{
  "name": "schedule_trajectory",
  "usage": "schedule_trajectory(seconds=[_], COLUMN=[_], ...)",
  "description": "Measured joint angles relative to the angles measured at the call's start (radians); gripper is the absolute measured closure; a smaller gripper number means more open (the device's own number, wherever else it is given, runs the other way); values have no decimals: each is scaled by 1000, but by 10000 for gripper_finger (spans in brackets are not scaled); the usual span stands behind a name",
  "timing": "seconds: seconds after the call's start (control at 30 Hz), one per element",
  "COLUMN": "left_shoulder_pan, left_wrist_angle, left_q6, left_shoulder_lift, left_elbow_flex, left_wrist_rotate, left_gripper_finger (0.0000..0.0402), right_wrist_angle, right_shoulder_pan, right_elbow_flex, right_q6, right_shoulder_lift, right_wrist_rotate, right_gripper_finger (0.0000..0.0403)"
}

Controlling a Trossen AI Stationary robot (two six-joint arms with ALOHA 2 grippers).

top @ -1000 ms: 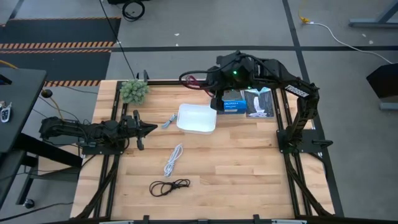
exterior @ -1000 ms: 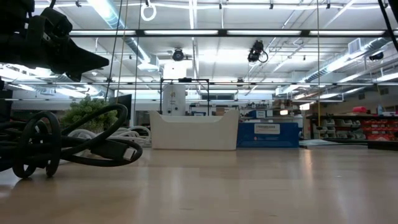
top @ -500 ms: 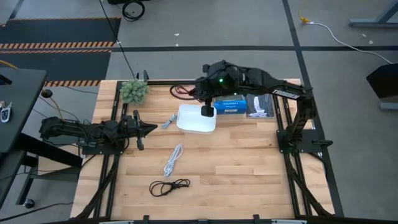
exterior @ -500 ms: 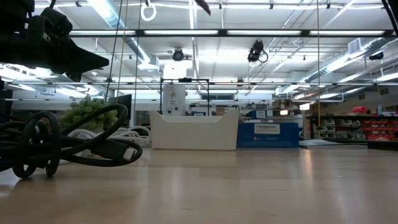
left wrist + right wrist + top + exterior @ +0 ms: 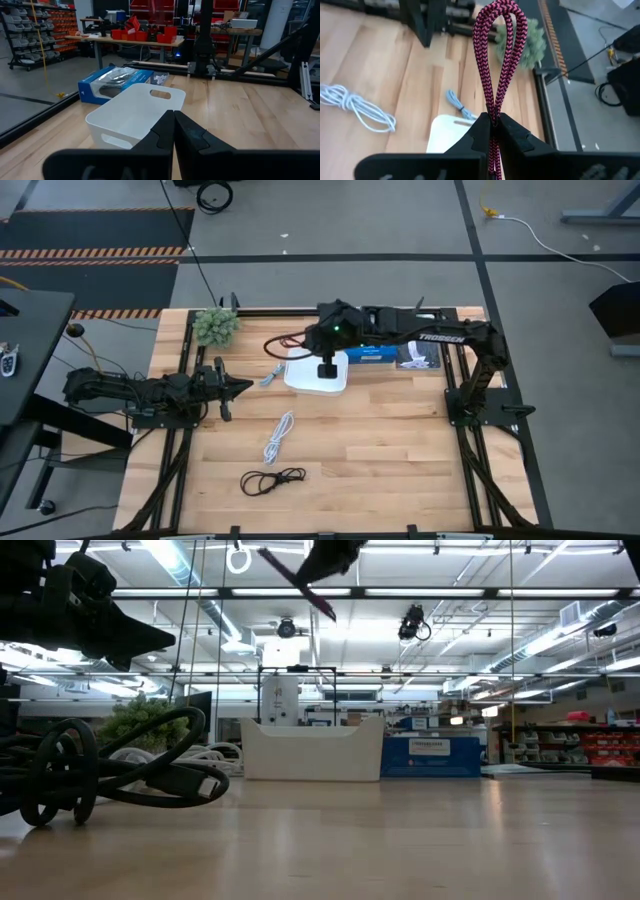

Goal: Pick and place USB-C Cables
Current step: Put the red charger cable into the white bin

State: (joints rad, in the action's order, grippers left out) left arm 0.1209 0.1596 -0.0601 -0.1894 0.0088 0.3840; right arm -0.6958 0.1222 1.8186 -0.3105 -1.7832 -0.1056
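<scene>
Right tool (image 5: pixel 326 367) clenched on one dark red cable (image 5: pixel 496 55) above one white tray (image 5: pixel 316 376), left tool (image 5: pixel 240 387) clenched, three cables on table

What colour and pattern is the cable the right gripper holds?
Dark red braided cable, woven red and black; clearest in the right wrist view, pinched in the right gripper.

This is an industrial workshop or robotics lab: shelves with parts bins (image 5: pixel 30 35), a workbench with red boxes (image 5: pixel 145 36), ceiling strip lights (image 5: pixel 400 592), and hazard-striped floor mats (image 5: pixel 95 225).
</scene>
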Motion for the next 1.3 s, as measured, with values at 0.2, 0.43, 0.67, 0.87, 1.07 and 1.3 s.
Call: schedule_trajectory(seconds=[0.2,0.43,0.67,0.87,1.07,1.3], left_shoulder_pan=[0,0,0,0,0,0], left_wrist_angle=[0,0,0,0,0,0], left_q6=[0,0,0,0,0,0], left_shoulder_lift=[0,0,0,0,0,0], left_elbow_flex=[0,0,0,0,0,0], left_wrist_rotate=[0,0,0,0,0,0], left_gripper_finger=[388,388,388,388,388,388], right_wrist_angle=[51,126,199,256,322,406], right_shoulder_pan=[7,24,31,40,55,77], right_elbow_flex=[-128,-250,-353,-427,-486,-549], right_q6=[3,27,31,47,71,67], right_shoulder_lift=[0,0,1,1,0,1], right_wrist_rotate=[-64,-80,-80,-80,-77,-65], right_gripper_finger=[374,374,374,374,374,373])
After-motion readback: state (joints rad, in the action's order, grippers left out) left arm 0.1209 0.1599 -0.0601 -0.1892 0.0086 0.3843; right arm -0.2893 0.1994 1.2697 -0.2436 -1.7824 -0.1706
